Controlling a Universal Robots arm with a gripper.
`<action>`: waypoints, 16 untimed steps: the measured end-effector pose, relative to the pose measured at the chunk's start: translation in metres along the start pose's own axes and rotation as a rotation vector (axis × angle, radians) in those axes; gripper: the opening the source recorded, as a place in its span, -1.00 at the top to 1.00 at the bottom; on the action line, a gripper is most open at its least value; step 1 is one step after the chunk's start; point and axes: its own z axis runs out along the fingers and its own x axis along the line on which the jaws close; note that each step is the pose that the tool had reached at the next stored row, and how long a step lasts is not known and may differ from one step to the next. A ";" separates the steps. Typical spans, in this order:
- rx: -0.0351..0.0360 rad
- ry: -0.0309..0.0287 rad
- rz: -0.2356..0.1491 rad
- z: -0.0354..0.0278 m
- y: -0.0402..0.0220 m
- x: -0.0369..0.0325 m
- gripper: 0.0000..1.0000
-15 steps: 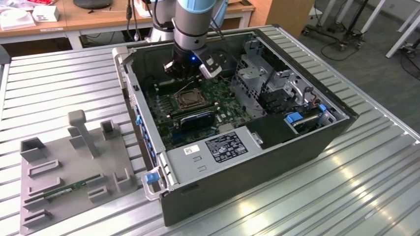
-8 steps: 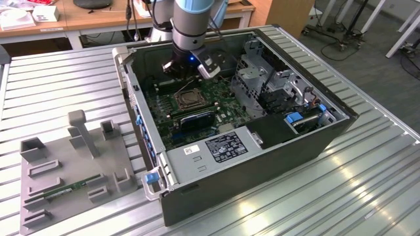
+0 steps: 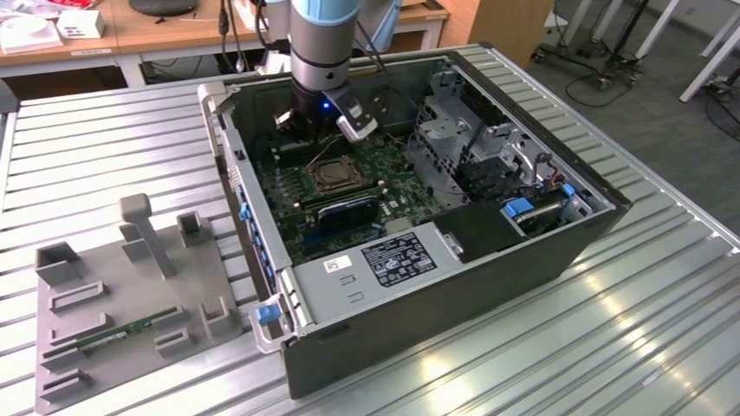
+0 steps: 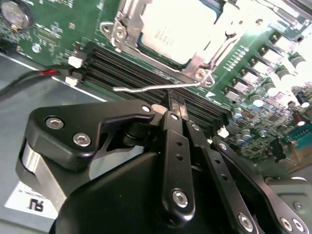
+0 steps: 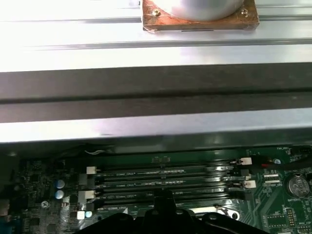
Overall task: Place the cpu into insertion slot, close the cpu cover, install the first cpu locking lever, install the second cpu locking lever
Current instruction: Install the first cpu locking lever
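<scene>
Black gripper (image 4: 176, 100), exterior view's upper centre, fingers together beside thin bent-wire lever (image 4: 146, 88); silvery square cpu (image 4: 178, 24) framed by metal cpu cover (image 4: 195, 63).

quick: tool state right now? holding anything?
Tool: closed, nothing visibly held; tips close to the lever beside the cpu.

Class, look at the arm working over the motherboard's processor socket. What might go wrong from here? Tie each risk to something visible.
1. The tool sits right at the thin wire locking lever, which looks unlatched; a slip might bend it or scrape the memory slots beside it.
2. The cpu cover lies over the cpu; an off-line push may shift it.
</scene>
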 end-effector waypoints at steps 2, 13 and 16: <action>-0.0022 -0.0012 0.000 -0.0002 -0.0001 0.0029 0.79; -0.0035 -0.0018 0.000 -0.0101 -0.0004 0.0005 0.79; -0.0035 -0.0018 0.000 -0.0099 -0.0005 -0.0043 0.79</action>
